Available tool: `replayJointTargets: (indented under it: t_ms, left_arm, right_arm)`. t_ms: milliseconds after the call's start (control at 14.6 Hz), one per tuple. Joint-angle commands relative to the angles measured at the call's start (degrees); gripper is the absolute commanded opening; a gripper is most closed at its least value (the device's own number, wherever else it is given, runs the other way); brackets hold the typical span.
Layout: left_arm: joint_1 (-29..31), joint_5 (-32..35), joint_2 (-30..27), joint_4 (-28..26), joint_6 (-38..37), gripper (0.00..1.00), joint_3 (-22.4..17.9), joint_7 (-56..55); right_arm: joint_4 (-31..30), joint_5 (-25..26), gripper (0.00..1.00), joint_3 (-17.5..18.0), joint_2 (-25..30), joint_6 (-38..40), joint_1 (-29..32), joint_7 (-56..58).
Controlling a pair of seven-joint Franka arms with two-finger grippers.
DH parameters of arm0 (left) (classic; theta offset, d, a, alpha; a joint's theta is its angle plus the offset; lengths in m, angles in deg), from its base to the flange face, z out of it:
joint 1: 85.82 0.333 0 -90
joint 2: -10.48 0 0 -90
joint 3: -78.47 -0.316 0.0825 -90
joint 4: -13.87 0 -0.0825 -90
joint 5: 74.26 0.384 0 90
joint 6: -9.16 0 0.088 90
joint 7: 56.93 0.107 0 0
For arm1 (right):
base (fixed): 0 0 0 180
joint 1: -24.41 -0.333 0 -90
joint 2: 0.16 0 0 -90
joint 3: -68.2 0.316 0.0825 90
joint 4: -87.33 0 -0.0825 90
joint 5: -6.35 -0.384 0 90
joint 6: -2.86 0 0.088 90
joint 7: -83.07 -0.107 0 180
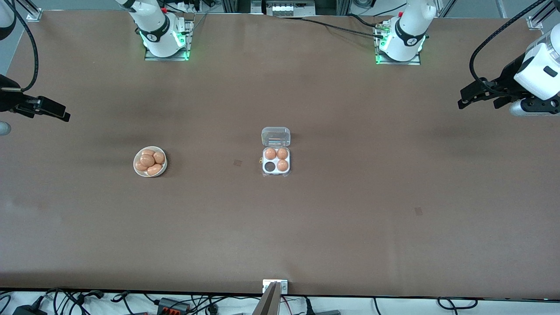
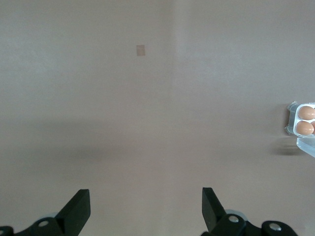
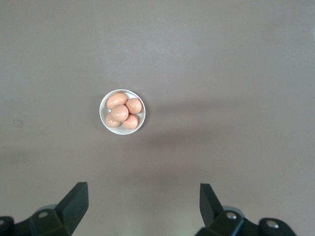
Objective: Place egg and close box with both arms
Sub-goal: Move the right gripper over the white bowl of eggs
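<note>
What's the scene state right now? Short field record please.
box: egg carton, mid-table, clear lid open
carton cells: three eggs, one cell empty
bowl: cream bowl with several eggs, toward the right arm's end
left gripper: up over the left arm's end, jaws open, nothing held
right gripper: up over the right arm's end, jaws open, nothing held
progress: no egg picked yet

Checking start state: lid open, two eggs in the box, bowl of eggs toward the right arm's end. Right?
Not quite. The front view shows three eggs in the box, with one cell empty. The rest holds: its lid is open, and the bowl of eggs sits toward the right arm's end.
</note>
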Motion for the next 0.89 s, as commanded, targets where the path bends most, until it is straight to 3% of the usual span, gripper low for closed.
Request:
replayJointTargets:
  t_ms: [0,481,824]
  left_arm:
    - [0.0,0.4,0.5,1.4,-1.2,1.0,-0.1,0.2]
    - [0.0,0.4,0.5,1.4,-1.2,1.0,-0.1,0.2]
    - [0.0,0.5,0.5,1.4,-1.2,1.0,-0.1,0.2]
  right_arm:
    - [-1.8,0.6,1.0,0.6,1.4,-1.4,0.6,1.2]
    - [-1.5,1.0,1.0,0.8,0.5,-2.1,0.1,1.3]
    - [-2.8,1.1,1.0,0.8,-5.8,-9.8,-2.2,0.4]
